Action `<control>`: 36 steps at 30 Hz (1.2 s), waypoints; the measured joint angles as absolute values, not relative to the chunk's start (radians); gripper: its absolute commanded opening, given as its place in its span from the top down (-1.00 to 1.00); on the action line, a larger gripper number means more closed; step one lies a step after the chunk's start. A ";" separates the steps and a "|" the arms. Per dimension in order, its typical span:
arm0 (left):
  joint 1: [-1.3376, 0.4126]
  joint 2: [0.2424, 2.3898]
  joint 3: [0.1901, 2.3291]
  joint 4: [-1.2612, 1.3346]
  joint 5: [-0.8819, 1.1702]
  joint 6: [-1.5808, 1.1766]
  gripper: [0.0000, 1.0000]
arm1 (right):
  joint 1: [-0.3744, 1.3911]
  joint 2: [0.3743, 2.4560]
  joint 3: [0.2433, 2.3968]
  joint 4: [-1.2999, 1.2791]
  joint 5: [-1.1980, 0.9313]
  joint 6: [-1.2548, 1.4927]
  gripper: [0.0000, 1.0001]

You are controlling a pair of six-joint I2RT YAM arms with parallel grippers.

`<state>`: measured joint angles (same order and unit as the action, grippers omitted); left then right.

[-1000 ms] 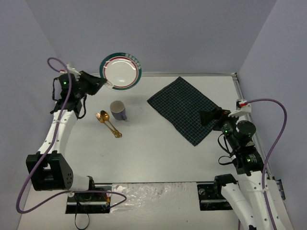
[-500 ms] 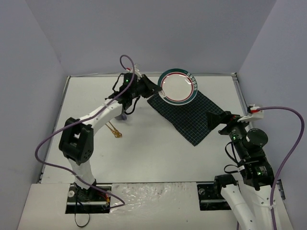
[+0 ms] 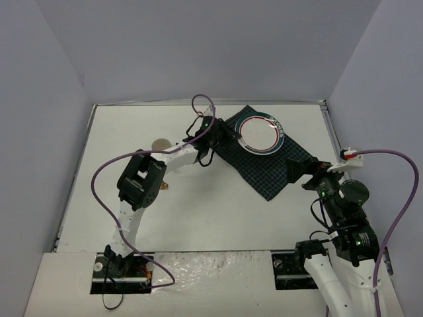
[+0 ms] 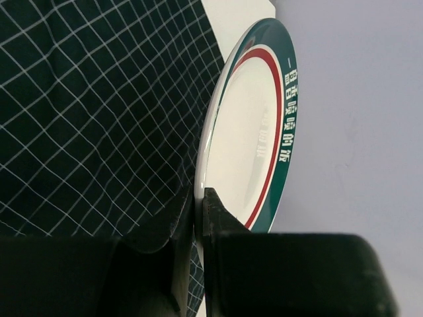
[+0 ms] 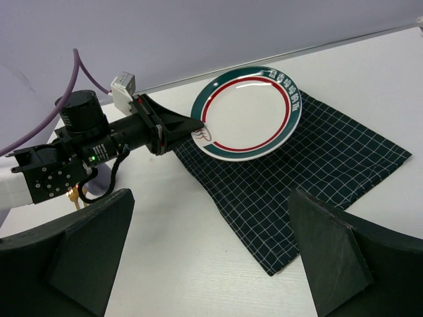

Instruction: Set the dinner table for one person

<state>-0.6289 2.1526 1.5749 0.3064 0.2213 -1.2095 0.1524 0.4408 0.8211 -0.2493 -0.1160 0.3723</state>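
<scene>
- Rim of plate [image 4: 246,135] is sitting clamped in left gripper [image 4: 198,200], shown edge-on only by left wrist view.
- Right gripper [image 5: 210,257] is gaping, fingers apart.
- Versus earlier frame, plate is hanging farther right, over cloth [image 3: 266,170].

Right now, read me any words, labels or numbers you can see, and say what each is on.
Green rim of the plate: a row of white characters, seemingly Chinese, too blurred to quote.
White face of the plate: a faint grey mark, unreadable.
No other text is visible.
</scene>
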 measured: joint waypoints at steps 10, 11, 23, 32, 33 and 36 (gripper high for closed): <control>-0.627 2.228 1.593 0.339 0.186 -1.238 1.00 | 0.152 0.441 0.808 -0.257 -0.110 0.364 -1.00; -0.627 2.237 1.597 0.343 0.188 -1.241 1.00 | 0.152 0.440 0.807 -0.258 -0.110 0.364 -1.00; -0.627 2.315 1.620 0.358 0.205 -1.268 1.00 | 0.152 0.438 0.786 -0.260 -0.110 0.361 -1.00; -0.627 2.355 1.640 0.375 0.217 -1.284 1.00 | 0.152 0.433 0.775 -0.269 -0.110 0.360 -1.00; -0.627 2.356 1.636 0.381 0.217 -1.288 1.00 | 0.152 0.432 0.775 -0.269 -0.110 0.360 -1.00; -0.627 2.356 1.621 0.402 0.218 -1.296 1.00 | 0.152 0.430 0.773 -0.270 -0.110 0.358 -1.00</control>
